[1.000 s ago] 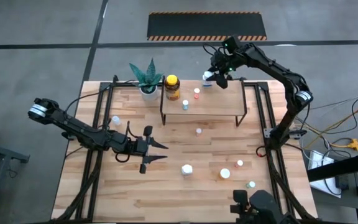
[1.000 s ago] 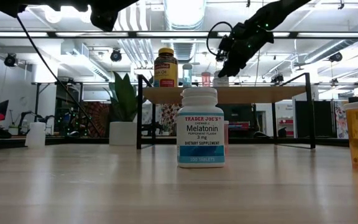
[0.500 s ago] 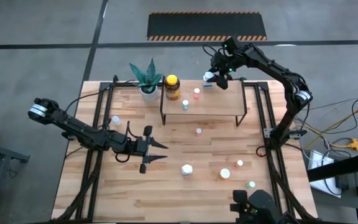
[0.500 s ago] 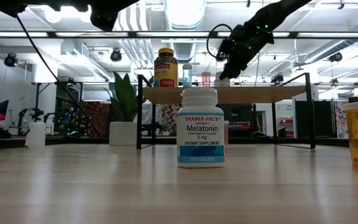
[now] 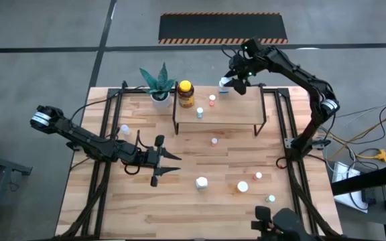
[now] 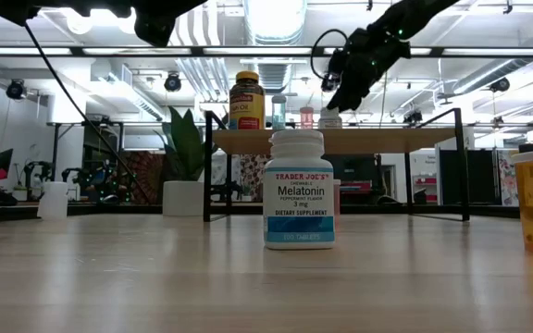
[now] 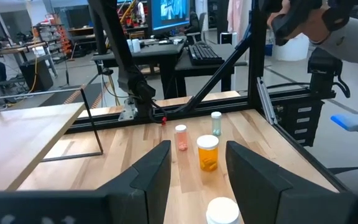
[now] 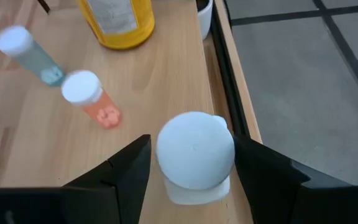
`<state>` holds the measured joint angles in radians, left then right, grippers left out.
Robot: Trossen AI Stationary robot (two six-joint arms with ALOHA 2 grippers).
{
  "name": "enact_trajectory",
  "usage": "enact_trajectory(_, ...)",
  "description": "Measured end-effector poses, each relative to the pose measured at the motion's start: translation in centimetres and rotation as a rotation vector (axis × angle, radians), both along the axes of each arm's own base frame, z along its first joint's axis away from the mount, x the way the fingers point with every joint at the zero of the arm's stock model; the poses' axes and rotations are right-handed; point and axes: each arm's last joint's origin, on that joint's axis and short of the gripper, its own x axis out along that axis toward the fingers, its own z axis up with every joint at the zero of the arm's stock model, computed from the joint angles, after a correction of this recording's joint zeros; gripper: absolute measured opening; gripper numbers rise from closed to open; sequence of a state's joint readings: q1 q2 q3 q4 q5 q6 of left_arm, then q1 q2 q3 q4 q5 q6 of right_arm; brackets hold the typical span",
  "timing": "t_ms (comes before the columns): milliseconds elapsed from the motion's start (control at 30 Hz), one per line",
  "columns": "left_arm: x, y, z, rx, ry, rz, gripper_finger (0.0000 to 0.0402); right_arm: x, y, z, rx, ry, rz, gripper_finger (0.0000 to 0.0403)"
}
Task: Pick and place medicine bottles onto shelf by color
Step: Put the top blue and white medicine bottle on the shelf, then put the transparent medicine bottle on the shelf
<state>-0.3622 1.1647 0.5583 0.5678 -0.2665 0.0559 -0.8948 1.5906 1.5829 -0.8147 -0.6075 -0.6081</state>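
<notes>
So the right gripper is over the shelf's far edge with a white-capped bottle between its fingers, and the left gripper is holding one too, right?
Not quite: the left gripper holds nothing. In the left wrist view its fingers stand open and bare. The right gripper is over the shelf with the white-capped bottle, as said.

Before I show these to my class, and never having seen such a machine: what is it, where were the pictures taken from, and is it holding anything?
It is a robot with two dark arms at a wooden table, each ending in a two-finger gripper. One picture looks straight down, one looks level along the tabletop, and two come from cameras on the arms' wrists.

Small medicine bottles stand scattered on the table; the nearest in the low view is a white melatonin bottle. At the far end stands a low wooden shelf already bearing an amber bottle with a yellow cap and two small bottles. A potted plant stands beside it.

The right gripper hangs over the shelf's far edge with a white-capped bottle between its fingers. The left gripper waits open and empty over the table.
</notes>
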Motion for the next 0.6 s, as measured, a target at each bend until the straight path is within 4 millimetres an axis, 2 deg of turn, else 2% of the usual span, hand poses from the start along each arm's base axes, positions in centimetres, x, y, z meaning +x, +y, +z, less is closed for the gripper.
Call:
enact_trajectory(167,0.0,0.0,0.0,-0.054,0.005,0.007,0.0137,-0.6,1.1,1.8,0.015,-0.037,-0.04,0.0216)
enact_trajectory(300,0.0,0.2,0.0,-0.123,0.005,0.077,0.0137,-1.1,2.9,3.8,0.056,-0.103,-0.037,0.0216)
enact_trajectory(467,0.0,0.4,-0.1,-0.236,0.021,0.148,0.0137,-1.0,7.4,5.8,0.121,-0.17,0.049,0.0215)
enact_trajectory(600,-0.2,0.5,-0.7,-0.348,0.111,0.173,0.0137,-0.9,11.9,6.3,0.15,-0.177,0.137,0.0205)
